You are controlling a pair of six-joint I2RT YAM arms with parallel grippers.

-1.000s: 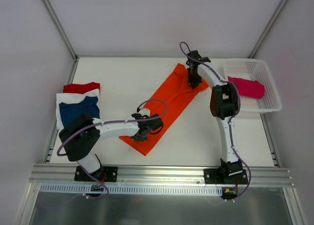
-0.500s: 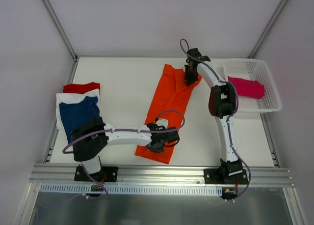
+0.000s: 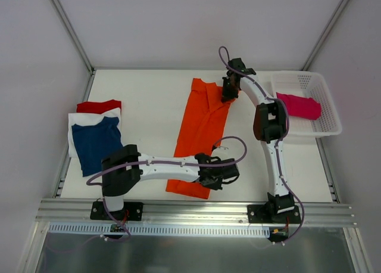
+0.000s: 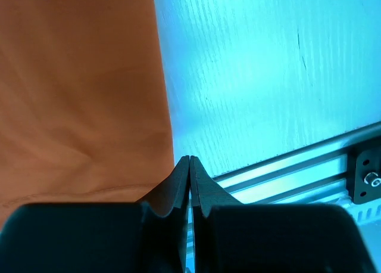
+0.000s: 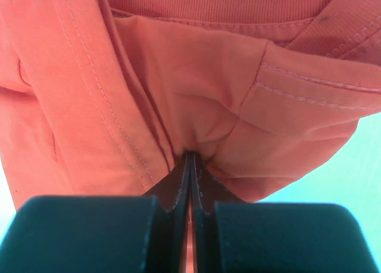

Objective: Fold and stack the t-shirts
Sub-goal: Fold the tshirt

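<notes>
Orange t-shirt (image 3: 199, 136) lies stretched out long in the middle of the white table (image 3: 149, 100). It runs from the far side, close to the white basket (image 3: 324, 94), down to the near edge by the metal rail (image 3: 196, 210).

The right gripper (image 3: 228, 94) is at the far end of the shirt. Its two fingers are pressed tight together and they pinch a bunched fold of the orange cloth. In the right wrist view you can see seams and a folded edge of the cloth all around the black fingers (image 5: 178, 183).

The left gripper (image 3: 217, 179) is at the near end of the shirt, at its right corner. Its fingers (image 4: 178, 183) are closed too. In the left wrist view the side edge of the orange cloth comes right down to the tips, but they do not nip the shirt there. Bare table and the rail show on the other side.

On the left side of the table is a pile of shirts. A navy blue t-shirt (image 3: 95, 140) is on top, a white t-shirt (image 3: 77, 121) peeks out under it, and a red t-shirt (image 3: 98, 105) sticks out at the far side. A pink t-shirt (image 3: 297, 105) lies in the basket on the right
</notes>
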